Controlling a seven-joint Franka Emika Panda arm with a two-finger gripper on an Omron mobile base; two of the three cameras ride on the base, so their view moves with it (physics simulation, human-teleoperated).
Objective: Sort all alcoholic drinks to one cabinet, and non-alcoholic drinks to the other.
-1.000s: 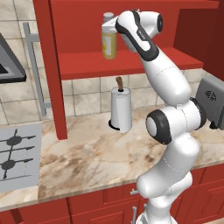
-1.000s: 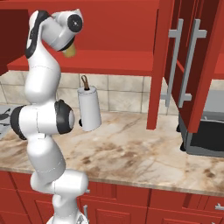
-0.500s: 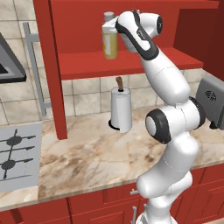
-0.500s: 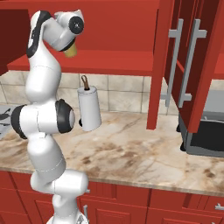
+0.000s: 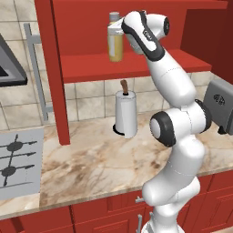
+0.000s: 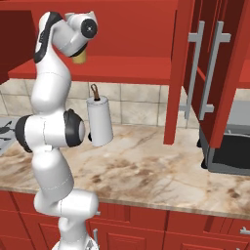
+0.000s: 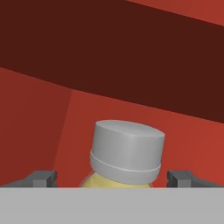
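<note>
On the left stands an open cabinet door (image 5: 48, 68) with one long silver handle (image 5: 36, 77), and beside it the pale-yellow juice bottle (image 5: 115, 40) stands upright on the red shelf (image 5: 136, 66) of the wall cabinet. The gripper (image 7: 112, 177) sits at the bottle's grey cap (image 7: 127, 151), its fingers (image 7: 41, 178) spread wide, one on either side and clear of it. Below, a paper towel roll (image 5: 125, 113) stands on the marble counter (image 5: 100, 168).

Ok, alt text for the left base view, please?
The juice bottle stands upright on the red cabinet shelf, with the arm's open pincer at its neck. Below, a paper towel roll stands on the marble counter.
</note>
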